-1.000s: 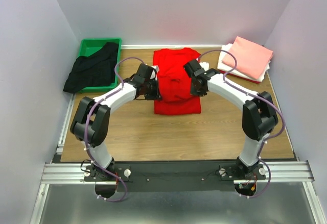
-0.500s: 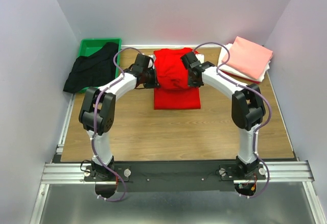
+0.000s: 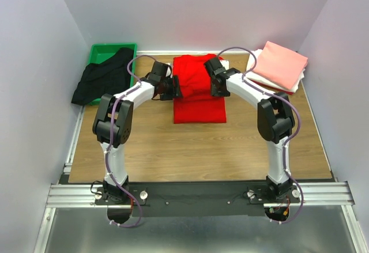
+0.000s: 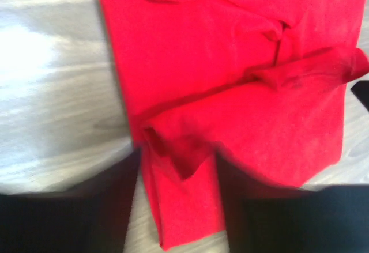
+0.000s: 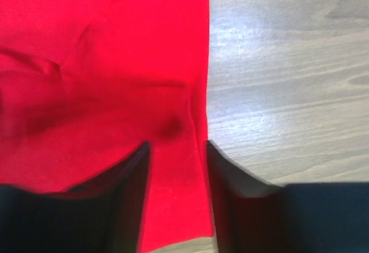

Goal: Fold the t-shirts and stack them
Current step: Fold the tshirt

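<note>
Far-centre on table (image 3: 173, 149): red t-shirt (image 3: 199, 94) part-folded, upper layer bunched; L gripper (image 3: 173, 87) at its left edge, R gripper (image 3: 214, 85) at right edge; both w/ jaws parted, cloth lying loose between, nothing pinched. Done: salmon-pink t-shirt (image 3: 279, 64) folded atop white t-shirt (image 3: 258, 78), far right. To do: finish + stack red; 1 black t-shirt (image 3: 104, 80) unfolded, draped over green tray (image 3: 104, 50).

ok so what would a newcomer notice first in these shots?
The bright red t-shirt, partly folded at the centre of the table, flanked by the left tool at its left edge and the right tool at its right edge, jaws apart over red cloth. Then the black t-shirt spilling from the green tray at far left, and a salmon-pink folded shirt on a white one at far right.
</note>
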